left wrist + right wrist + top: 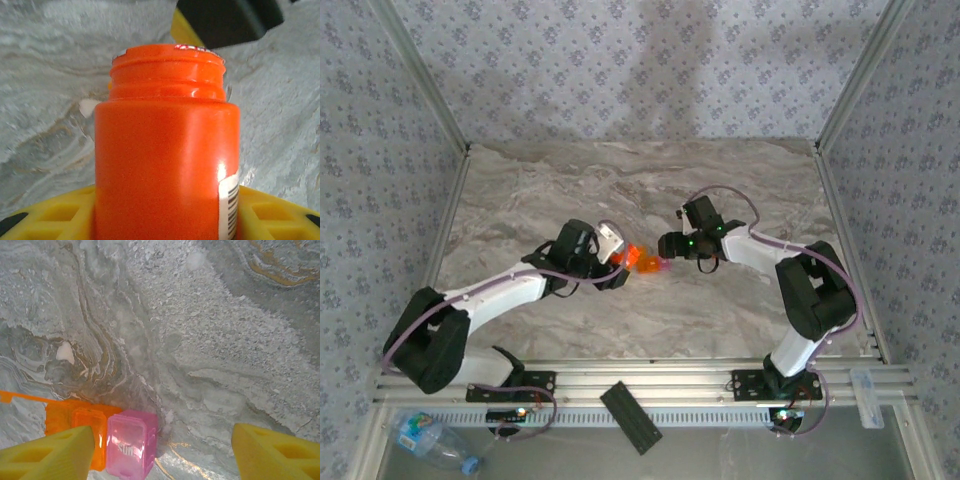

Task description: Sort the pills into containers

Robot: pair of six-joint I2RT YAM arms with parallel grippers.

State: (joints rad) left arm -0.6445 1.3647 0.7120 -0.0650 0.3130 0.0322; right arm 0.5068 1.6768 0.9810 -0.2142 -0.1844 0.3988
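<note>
Left wrist view: small orange cylindrical plastic pill bottle (165, 165), open-mouthed, clamped in the left gripper (165, 225). Right wrist view: translucent orange-and-pink boxy compartment (100, 435) just beside that bottle; right gripper (162, 440) spread apart, empty.

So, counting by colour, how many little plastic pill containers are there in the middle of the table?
Orange: 2, the pill bottle and the orange compartment
Pink: 1, the pink compartment joined to the orange one
Total: 3
</note>
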